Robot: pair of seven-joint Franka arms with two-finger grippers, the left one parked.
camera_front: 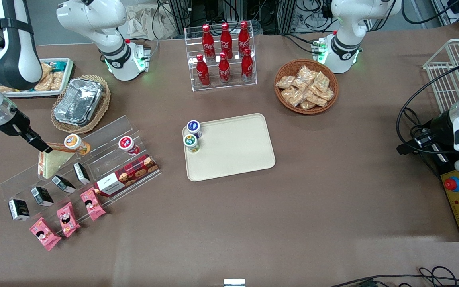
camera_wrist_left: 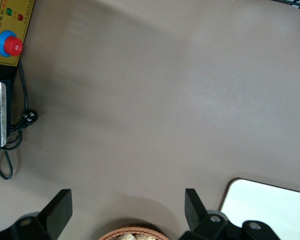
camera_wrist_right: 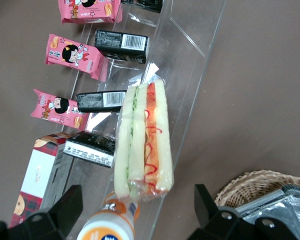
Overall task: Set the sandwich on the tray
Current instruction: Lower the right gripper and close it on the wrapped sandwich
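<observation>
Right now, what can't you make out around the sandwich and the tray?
- Sandwich: front view, the gripper covers one corner.
- Tray: left wrist view, cut off by the edge.
- Orange-capped bottle: right wrist view, cut off by the edge.
- Black cartons: print too small, front view.

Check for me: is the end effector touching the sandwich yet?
Apart. The right wrist view shows the open end effector above the sandwich, its fingertips spread wider than the bread, clear acrylic stand visible between them.

Wrapped triangular sandwich lies on the clear stepped shelf; beige tray sits mid-table
</observation>
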